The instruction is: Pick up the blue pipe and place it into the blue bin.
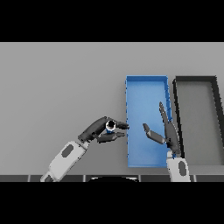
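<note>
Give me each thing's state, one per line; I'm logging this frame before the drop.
blue pipe: pinched in the left hand, lifted near the blue bin's left wall, not inside.
left hand: shut on the blue pipe.
right hand: open, fingers straight, over the blue bin's right side.
blue bin: holds nothing.
black bin: holds nothing, right of the blue bin.

A plain grey worktop (57, 87) carries a bright blue bin (146, 85) beside a black-rimmed, grey-floored bin (195, 79); dark hands on white-and-grey arms, the left hand (98, 129) holding a blue pipe (110, 127).
</note>
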{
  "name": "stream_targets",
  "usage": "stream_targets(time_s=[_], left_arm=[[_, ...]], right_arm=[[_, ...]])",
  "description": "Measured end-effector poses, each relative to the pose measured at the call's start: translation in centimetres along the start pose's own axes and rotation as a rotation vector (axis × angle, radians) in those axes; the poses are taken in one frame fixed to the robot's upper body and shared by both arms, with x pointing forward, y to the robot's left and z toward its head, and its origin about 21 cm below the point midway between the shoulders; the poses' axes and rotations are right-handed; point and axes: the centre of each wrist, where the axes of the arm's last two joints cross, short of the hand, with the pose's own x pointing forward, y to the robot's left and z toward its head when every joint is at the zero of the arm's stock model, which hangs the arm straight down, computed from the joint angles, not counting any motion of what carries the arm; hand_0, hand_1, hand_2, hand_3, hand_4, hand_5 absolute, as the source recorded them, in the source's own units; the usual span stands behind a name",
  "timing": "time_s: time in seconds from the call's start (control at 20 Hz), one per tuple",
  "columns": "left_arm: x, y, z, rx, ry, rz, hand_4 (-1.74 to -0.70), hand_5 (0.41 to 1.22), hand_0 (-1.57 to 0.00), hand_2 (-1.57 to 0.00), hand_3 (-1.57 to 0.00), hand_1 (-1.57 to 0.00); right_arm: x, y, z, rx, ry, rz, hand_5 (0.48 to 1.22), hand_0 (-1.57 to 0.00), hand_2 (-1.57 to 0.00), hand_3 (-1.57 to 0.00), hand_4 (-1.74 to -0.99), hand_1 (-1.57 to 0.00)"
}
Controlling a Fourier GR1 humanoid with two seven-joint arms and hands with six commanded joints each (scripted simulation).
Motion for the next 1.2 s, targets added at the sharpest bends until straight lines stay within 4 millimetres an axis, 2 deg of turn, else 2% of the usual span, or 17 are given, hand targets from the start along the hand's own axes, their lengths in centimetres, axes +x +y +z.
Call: stream_targets(time_s=[0.2, 0.35, 0.45, 0.55, 0.7, 0.75, 0.9, 1.05, 1.2], left_arm=[[0.1, 0.2, 0.1, -0.002, 0.02, -0.02, -1.74, 1.219, -1.57, -1.57, -1.5, -1.57], [-0.3, -0.2, 0.3, -0.011, 0.041, -0.024, -1.74, 1.22, -1.57, -1.57, -1.5, -1.57], [-0.2, -0.4, 0.2, -0.01, 0.036, -0.028, -1.74, 1.22, -1.57, -1.57, -1.5, -1.57], [-0.6, -0.4, 0.3, -0.015, 0.049, -0.023, -1.74, 1.22, -1.57, -1.57, -1.5, -1.57], [-0.1, 0.3, 0.0, -0.01, 0.034, -0.032, -1.74, 1.221, -1.57, -1.57, -1.49, -1.57], [-0.3, -0.2, 0.0, -0.022, 0.041, -0.032, -1.74, 1.221, -1.57, -1.57, -1.49, -1.57], [-0.3, 0.0, 0.2, -0.024, 0.03, -0.038, -1.74, 1.221, -1.57, -1.57, -1.49, -1.57], [-0.4, 0.2, 0.2, -0.025, 0.037, -0.042, -1.74, 1.221, -1.57, -1.57, -1.48, -1.57], [-0.1, 0.3, -0.1, -0.029, 0.028, -0.031, -1.74, 1.221, -1.57, -1.57, -1.49, -1.57]], right_arm=[[0.0, -0.2, -0.4, 0.028, 0.009, -0.005, 0.605, 0.0, 0.0, 0.0, -1.178, 0.0], [0.0, -0.4, -0.8, 0.028, 0.006, -0.011, 0.615, 0.0, 0.0, 0.0, -1.186, 0.0], [0.9, -1.1, -1.0, 0.068, -0.088, -0.082, 0.608, 0.0, 0.0, 0.0, -1.195, 0.0], [2.6, -2.6, -1.5, 0.175, -0.164, -0.196, 0.572, 0.0, 0.0, 0.0, -1.231, 0.0], [6.1, -3.9, -2.2, 0.37, -0.219, -0.215, 0.515, 0.0, 0.0, 0.0, -1.303, 0.0], [7.3, -4.2, -2.6, 0.424, -0.227, -0.191, 0.5, 0.0, 0.0, 0.0, -1.314, 0.0], [10.4, -3.7, -3.4, 0.59, -0.236, -0.155, 0.502, 0.0, 0.0, 0.0, -1.306, 0.0], [12.3, -1.7, -4.4, 0.717, -0.254, -0.114, 0.517, 0.0, 0.0, 0.0, -1.311, 0.0], [13.8, -0.3, -5.5, 0.803, -0.297, -0.039, 0.527, 0.0, 0.0, 0.0, -1.276, 0.0]])
